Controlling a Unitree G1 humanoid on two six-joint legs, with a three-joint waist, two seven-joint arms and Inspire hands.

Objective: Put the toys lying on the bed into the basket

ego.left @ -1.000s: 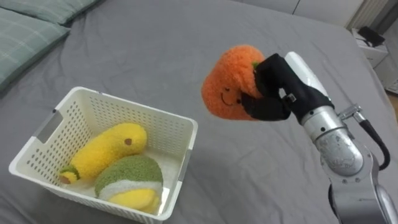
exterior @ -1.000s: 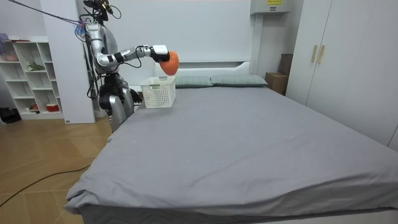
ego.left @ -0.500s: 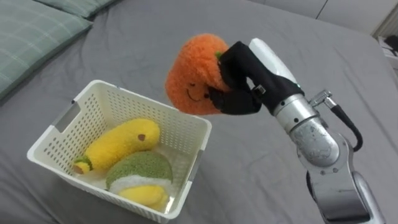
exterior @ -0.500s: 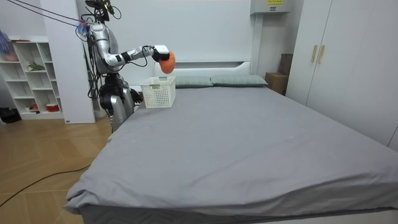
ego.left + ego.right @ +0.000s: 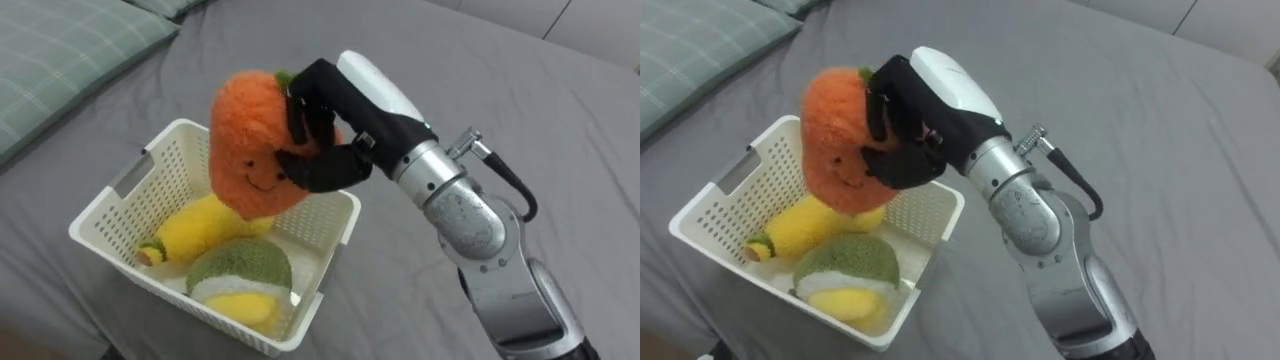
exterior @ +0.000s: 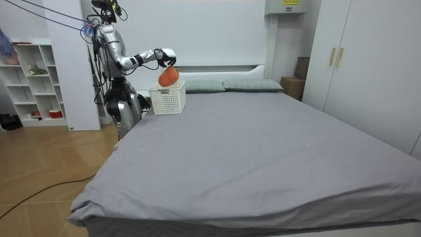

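My right hand is shut on an orange plush toy with a smiling face and holds it just above the white slatted basket. Inside the basket lie a yellow plush toy and a green and yellow plush toy. In the room view the orange toy hangs over the basket at the head end of the bed, and I stand at the bed's side by it.
The basket stands on the grey bedsheet. A checked pillow lies at the upper left. In the room view white shelves stand on the left and wardrobes on the right.
My right hand has carried the orange toy leftwards and down, from beside the basket to right over it. The eye view has shifted with the move.
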